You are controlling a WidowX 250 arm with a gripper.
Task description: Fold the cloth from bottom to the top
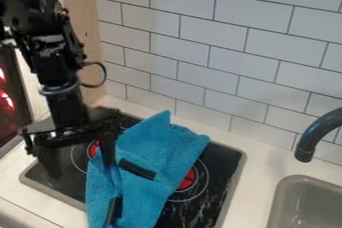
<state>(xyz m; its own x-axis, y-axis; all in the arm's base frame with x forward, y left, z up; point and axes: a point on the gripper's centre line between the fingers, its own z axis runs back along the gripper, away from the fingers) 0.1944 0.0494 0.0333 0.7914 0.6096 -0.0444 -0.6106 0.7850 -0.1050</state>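
Camera view: the cloth (167, 148) is draped over the stove (226, 161), its left side overlapped by the widely spread gripper (81, 170).

Light is soft, with glare far left.

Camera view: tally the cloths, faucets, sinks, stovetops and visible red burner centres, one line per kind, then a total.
Cloth: 1
Faucet: 1
Sink: 1
Stovetop: 1
Red burner centres: 2, both partly covered
Total: 6
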